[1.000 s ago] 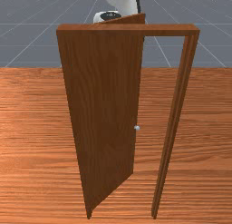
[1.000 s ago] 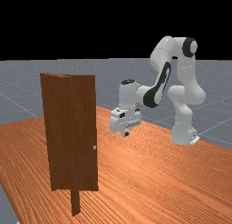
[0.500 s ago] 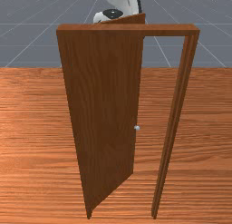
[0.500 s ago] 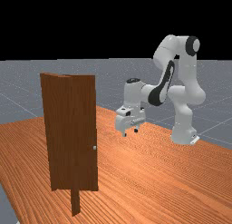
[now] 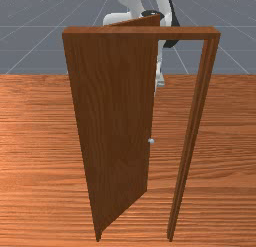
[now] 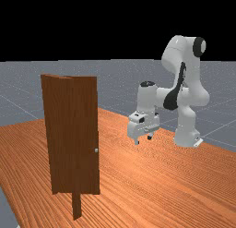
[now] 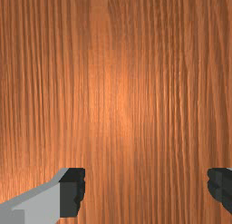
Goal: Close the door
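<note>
Front view puts the wooden door frame [image 5: 140, 33] nearest me, standing upright on the bench [image 5: 225, 156]. The door [image 5: 112, 121] hangs from the post at the front view's left and stands open, swung away from that camera toward the robot's side. Between its free edge and the far post [image 5: 188, 151] I can see straight through to the bench. A small, pale, round knob [image 5: 151, 141] sits at the door's free edge, partway down.

Past the door, on the robot's side, I have the pincer [image 6: 143, 140] hanging over the bench, tips down, well apart from the door in the far view. On the wrist view its dark-tipped fingers [image 7: 71, 193] stand wide, with only wood grain between them and nothing held.

Farther from the door, the white and grey arm [image 6: 183, 79] bends up and back from the pincer, its base planted on the bench. Beyond it all lies the grey floor [image 6: 223, 102], crossed by thin pale lines.
</note>
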`<state>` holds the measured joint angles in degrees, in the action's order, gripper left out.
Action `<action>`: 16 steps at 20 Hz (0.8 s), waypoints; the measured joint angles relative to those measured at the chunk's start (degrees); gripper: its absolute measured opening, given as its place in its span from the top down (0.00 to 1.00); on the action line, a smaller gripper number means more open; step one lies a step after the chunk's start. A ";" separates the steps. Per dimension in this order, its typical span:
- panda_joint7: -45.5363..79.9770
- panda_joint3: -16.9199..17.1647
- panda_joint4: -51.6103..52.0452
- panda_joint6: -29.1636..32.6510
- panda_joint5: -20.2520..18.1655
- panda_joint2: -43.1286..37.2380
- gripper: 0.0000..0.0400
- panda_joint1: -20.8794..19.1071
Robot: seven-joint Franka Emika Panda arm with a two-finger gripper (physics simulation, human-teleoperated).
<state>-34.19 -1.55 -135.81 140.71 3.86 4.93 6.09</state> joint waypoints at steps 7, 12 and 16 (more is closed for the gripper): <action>0.07 1.75 21.64 -7.91 5.65 14.54 0.00 1.42; 2.05 1.81 24.54 -9.24 2.51 16.48 0.00 0.82; 3.24 3.93 24.10 -9.19 1.30 16.20 0.00 -1.50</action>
<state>-30.95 2.38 -111.71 131.53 5.16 21.13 4.59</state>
